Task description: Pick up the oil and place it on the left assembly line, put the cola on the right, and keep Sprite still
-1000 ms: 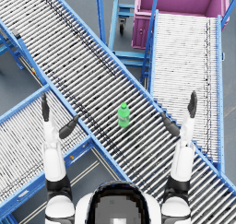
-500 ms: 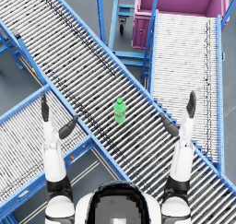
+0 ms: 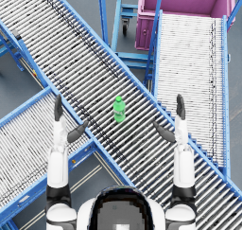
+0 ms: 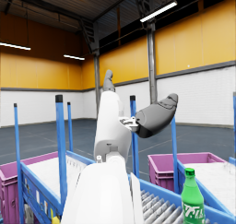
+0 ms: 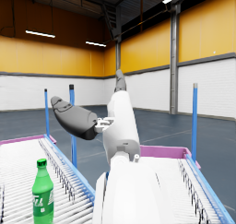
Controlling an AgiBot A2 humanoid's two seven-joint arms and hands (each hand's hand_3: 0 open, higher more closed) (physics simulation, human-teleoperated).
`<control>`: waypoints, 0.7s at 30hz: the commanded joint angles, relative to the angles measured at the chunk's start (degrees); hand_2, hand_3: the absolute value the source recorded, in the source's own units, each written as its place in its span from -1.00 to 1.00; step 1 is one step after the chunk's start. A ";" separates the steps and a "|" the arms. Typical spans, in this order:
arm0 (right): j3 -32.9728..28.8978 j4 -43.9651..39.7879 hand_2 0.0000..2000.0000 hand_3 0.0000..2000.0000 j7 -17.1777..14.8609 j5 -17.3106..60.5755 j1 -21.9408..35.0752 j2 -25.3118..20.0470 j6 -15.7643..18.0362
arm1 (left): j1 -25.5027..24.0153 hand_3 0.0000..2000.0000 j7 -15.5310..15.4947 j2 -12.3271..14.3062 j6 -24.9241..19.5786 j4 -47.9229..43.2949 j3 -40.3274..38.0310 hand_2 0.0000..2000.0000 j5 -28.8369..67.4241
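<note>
Three roller conveyors: the middle conveyor runs diagonally between the left line and the right line. Both the left hand and the right hand hover spread and empty, flanking the upright Sprite bottle on it. Being Sprite, it likely calls for no grasp, just waiting.

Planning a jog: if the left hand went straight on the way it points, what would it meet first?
Nothing near, it seems: the left hand points up into open air; the Sprite bottle stands lower, off its line. Depth is unclear.
</note>
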 commanded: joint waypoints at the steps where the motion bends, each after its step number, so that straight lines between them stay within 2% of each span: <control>1: 0.80 -0.11 -1.00 -1.00 -0.24 -1.00 -0.31 0.41 0.24 | -0.42 -1.00 0.24 -0.38 0.24 0.30 0.76 -1.00 -1.21; 11: 9.53 -1.29 -1.00 -1.00 -2.85 -11.98 -3.65 4.87 2.82 | -5.01 -1.00 2.84 -4.57 2.85 3.60 9.08 -1.00 -14.52; 21: 10.84 -1.47 -1.00 -1.00 -3.24 -13.61 -4.13 5.50 3.20 | -5.67 -1.00 3.23 -5.16 3.24 4.10 10.33 -1.00 -16.50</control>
